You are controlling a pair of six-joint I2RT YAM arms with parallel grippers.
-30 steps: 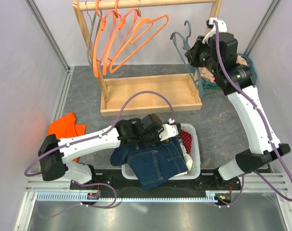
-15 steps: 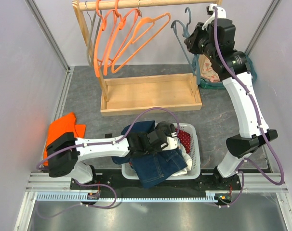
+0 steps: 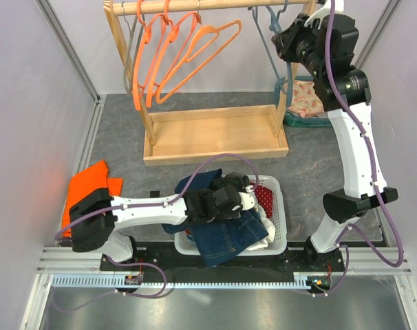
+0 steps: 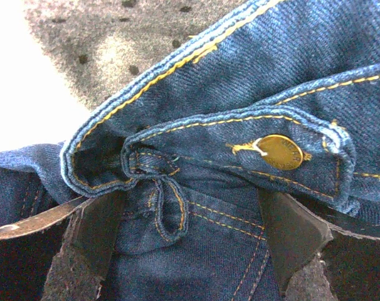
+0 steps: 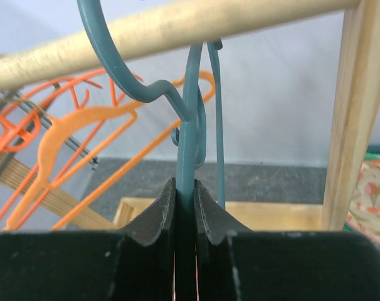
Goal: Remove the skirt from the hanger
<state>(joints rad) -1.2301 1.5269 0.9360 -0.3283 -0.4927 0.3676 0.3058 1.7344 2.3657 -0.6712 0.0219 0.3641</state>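
Left gripper released, skirt waistband just below it running 9-to-3; right gripper, up at 1 o'clock, clamps the bare teal hanger.

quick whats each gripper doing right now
left gripper: open, jaws spread over the denim skirt, gripping nothing
right gripper: shut on the teal hanger

Left arm low across the front, fingers wide apart; right arm high and far, fingers tight together.
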